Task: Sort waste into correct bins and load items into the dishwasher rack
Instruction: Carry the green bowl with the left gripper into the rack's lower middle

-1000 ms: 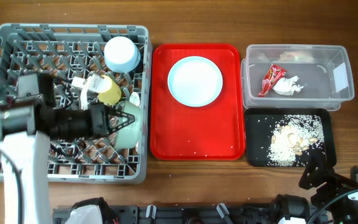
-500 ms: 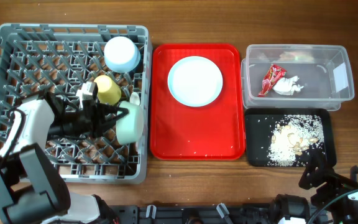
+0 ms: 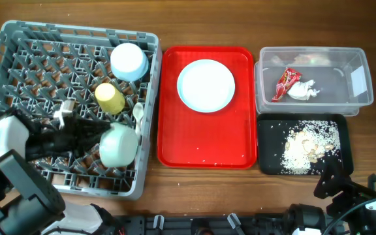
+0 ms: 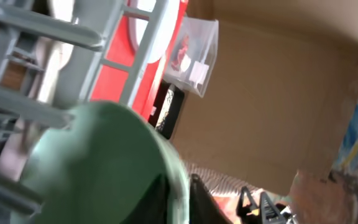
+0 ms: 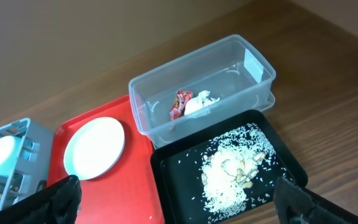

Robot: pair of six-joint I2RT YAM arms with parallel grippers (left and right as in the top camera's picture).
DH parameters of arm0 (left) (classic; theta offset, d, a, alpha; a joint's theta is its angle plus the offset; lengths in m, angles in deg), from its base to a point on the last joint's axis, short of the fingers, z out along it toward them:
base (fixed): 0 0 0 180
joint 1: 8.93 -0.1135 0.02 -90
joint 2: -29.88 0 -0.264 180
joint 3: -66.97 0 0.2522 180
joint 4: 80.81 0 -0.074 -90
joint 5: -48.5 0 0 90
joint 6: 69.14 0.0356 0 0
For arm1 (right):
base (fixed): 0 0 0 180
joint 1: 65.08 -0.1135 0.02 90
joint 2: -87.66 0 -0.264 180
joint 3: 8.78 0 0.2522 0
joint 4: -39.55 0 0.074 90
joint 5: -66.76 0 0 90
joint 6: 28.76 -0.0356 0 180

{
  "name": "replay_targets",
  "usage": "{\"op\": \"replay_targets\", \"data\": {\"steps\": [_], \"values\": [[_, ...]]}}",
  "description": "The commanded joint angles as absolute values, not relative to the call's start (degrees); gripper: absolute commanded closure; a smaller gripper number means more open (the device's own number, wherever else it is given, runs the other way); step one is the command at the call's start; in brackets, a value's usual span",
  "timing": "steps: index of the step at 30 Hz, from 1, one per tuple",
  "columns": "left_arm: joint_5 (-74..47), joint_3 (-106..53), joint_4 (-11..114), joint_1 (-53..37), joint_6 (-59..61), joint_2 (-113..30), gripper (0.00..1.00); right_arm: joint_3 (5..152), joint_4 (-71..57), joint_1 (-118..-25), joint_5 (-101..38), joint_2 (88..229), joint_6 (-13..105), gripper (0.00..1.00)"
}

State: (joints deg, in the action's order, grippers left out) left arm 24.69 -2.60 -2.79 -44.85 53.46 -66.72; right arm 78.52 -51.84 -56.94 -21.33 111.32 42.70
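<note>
Overhead: left end effector (image 3: 102,134) in dishwasher rack (image 3: 18,46), at bowl (image 3: 117,145); plate (image 3: 205,85) not yet racked, on red tray (image 3: 240,150). Left wrist: it pinches bowl rim; step = racking bowl, next seat btwn pegs, release. Right wrist: right end effector (image 5: 179,202) spread wide, empty.

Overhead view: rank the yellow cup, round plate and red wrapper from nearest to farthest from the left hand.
1. Yellow cup, in the rack beside the left hand, which grips a pale bowl.
2. Round plate, on the red tray, mid-table.
3. Red wrapper, in the clear tub, far right.
</note>
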Motion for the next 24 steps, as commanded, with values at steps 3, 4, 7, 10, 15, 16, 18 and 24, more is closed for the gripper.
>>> {"op": "replay_targets", "data": {"steps": [3, 4, 7, 10, 15, 16, 18, 24], "values": [[21.85, -8.39, -6.88, -46.64, 54.53, -65.69, 0.01, 78.48, -51.86, -56.81, -21.66, 110.95, 43.07, 0.0], [21.85, -10.29, -7.49, -46.64, 54.51, -64.82, 0.01, 78.48, -51.86, -56.81, -21.66, 110.95, 43.09, 0.0], [21.83, -15.08, -9.83, -46.64, 54.49, -62.54, 0.0, 78.48, -51.86, -56.81, -21.66, 110.95, 43.07, 0.0], [20.43, -18.45, -10.03, -46.64, 50.71, -57.76, 0.01, 78.48, -51.86, -56.81, -21.66, 110.95, 43.07, 0.0], [4.17, -18.9, 1.14, -43.21, 31.19, -42.44, 0.0, 78.48, -51.86, -56.81, -21.66, 110.95, 43.05, 0.0], [1.06, -18.9, 2.45, -42.05, 28.37, -40.12, 0.01, 78.48, -51.86, -56.81, -21.66, 110.95, 43.07, 0.0], [-7.09, -18.9, 5.45, -37.51, 20.7, -33.17, 0.01, 78.48, -51.86, -56.81, -21.66, 110.95, 43.07, 0.0], [-11.55, -18.8, 9.97, -24.04, 7.91, -20.75, 0.0, 78.48, -51.86, -56.81, -21.66, 110.95, 43.09, 0.0]]}}
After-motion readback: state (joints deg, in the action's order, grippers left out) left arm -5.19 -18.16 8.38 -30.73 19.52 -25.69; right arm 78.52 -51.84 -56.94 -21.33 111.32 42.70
